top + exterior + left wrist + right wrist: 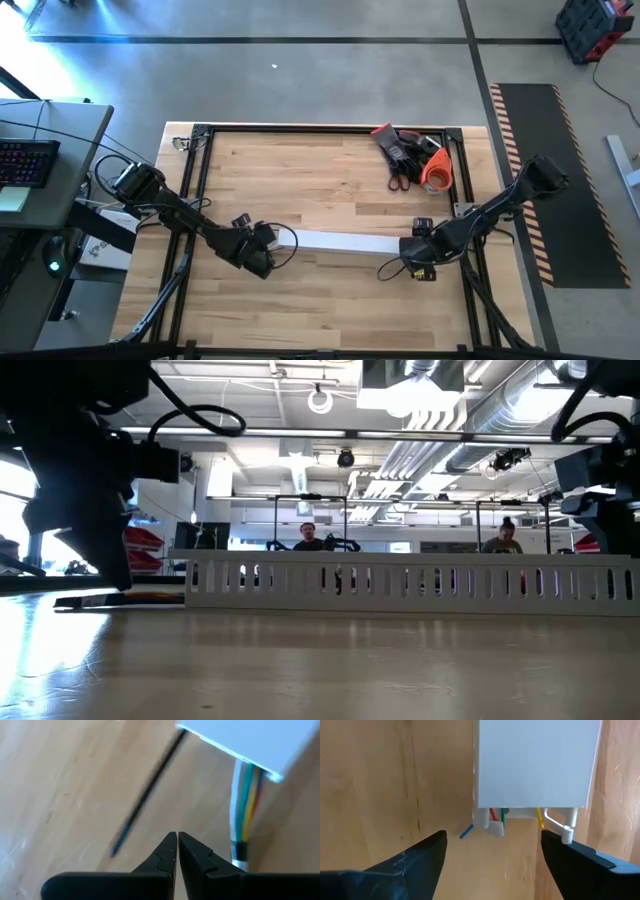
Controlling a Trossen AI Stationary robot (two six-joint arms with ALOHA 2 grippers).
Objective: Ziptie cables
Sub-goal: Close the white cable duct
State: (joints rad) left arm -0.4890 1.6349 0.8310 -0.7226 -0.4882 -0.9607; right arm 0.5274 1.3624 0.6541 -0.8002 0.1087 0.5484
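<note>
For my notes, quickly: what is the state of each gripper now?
Left gripper: closed, holding nothing.
Right gripper: open, empty, facing the white cable channel.

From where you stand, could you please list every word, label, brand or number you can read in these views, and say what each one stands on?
No text can be read in any view.
White channel: plain, no print visible.
Cables: coloured sheaths, no markings visible.
Heap of tools: any labels are too small to read.
Keyboard: key legends are too small to read.
Red case on the floor: no legible lettering.
</note>
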